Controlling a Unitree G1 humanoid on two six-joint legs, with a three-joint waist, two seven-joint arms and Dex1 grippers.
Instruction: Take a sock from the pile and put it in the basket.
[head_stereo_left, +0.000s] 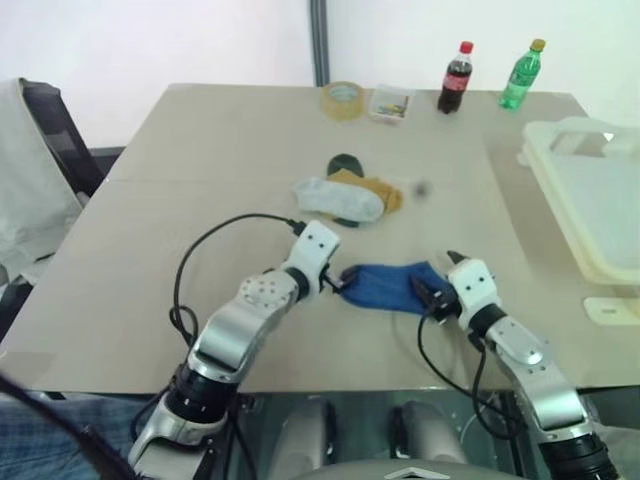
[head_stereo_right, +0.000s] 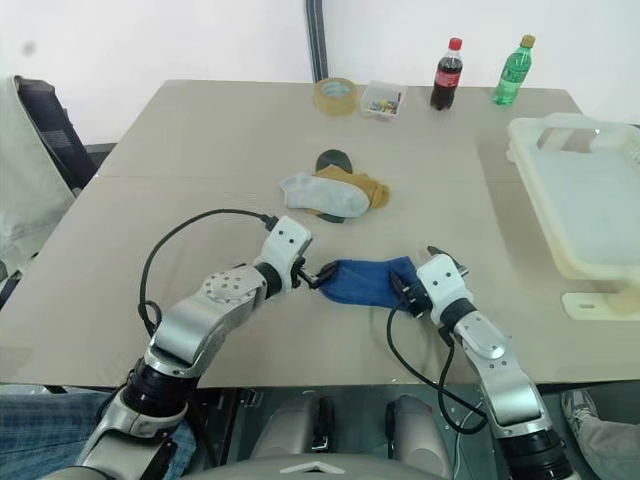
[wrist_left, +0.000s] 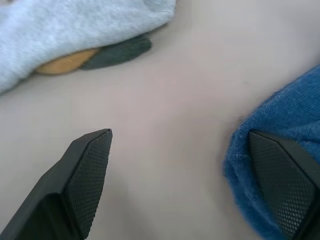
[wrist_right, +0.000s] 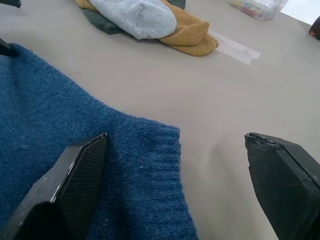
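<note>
Socks number four: three in the pile (head_stereo_left: 347, 198) at mid-counter, one light grey, one mustard, one dark green, soft knit, overlapping. One blue sock (head_stereo_left: 390, 286), ribbed at the cuff, lies flat apart, nearer the robot. Left claw (head_stereo_left: 335, 283) and right claw (head_stereo_left: 428, 296) flank it, both wide open, gripping nothing. One cream plastic basket (head_stereo_left: 560, 190) sits at the counter (head_stereo_left: 200, 180) right edge.

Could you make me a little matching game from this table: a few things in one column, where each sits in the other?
Things:
1. blue sock
2. grey sock
3. tape roll
4. basket

Places:
A. far edge, beside the clear box
B. the table's right side
C. between the two claws
D. on top of the pile

Pairs: 1-C, 2-D, 3-A, 4-B
</note>
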